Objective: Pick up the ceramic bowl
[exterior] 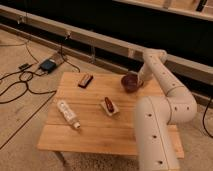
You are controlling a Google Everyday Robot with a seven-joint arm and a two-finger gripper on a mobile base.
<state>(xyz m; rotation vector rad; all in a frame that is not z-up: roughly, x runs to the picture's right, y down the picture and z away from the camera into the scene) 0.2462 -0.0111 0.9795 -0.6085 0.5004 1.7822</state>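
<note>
My gripper [138,80] sits right of centre in the upper half of the frame, at the far right part of the wooden table [95,135], tucked against the right side of the ceramic bowl [130,82]. From here I cannot tell how the claw stands or whether it has any hold on the bowl; the arm's last link covers it. The bowl is dark maroon, upright, near the table's far edge.

The white arm [167,95] rises from the lower right of the frame, bends at a thick elbow and reaches back up and left to the bowl.

Left of the bowl, well apart, a small dark flat object [85,80] lies near the table's upper left corner. At the table's middle I see a reddish-brown item on a pale wrapper [109,105]. Lower left of that, a whitish bottle [68,113] lies on its side.

On the floor in the upper left, a blue-grey box [48,65] sits among black cables [20,82].
</note>
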